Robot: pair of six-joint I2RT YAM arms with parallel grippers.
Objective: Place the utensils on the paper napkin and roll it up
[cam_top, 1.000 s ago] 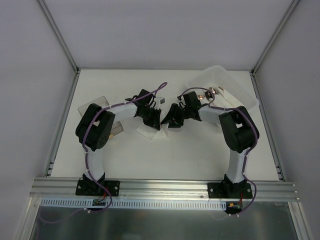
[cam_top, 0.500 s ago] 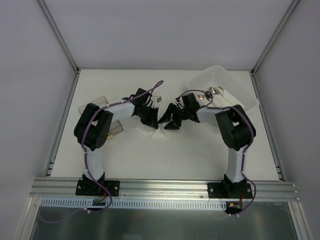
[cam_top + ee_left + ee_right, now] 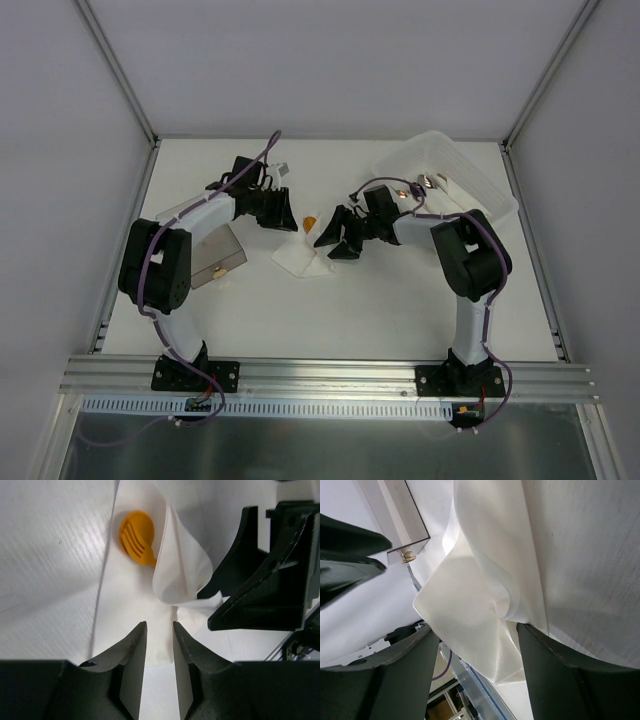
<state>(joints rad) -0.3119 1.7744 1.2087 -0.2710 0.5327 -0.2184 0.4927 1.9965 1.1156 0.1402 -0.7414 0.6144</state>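
The white paper napkin [image 3: 298, 260] lies crumpled mid-table, partly folded over the orange utensils. Only an orange fork head [image 3: 310, 222] and spoon bowl stick out of the fold, clearer in the left wrist view [image 3: 136, 537]. My left gripper [image 3: 285, 212] hovers just behind the napkin [image 3: 130, 610]. It is empty [image 3: 160, 625], with its jaws only a narrow gap apart. My right gripper [image 3: 333, 240] is at the napkin's right edge. It is open [image 3: 477, 630], and the raised napkin fold [image 3: 470, 595] lies between its wide-spread fingers.
A smoky clear box [image 3: 205, 255] sits left of the napkin, and its latch shows in the right wrist view [image 3: 407, 556]. A translucent white tray [image 3: 480, 190] at the back right holds small dark-and-metal bits [image 3: 425, 183].
My left gripper has pulled back up and to the left off the napkin, uncovering the orange fork head and spoon bowl and the smoky box. My right gripper has shifted slightly left and stays at the napkin.
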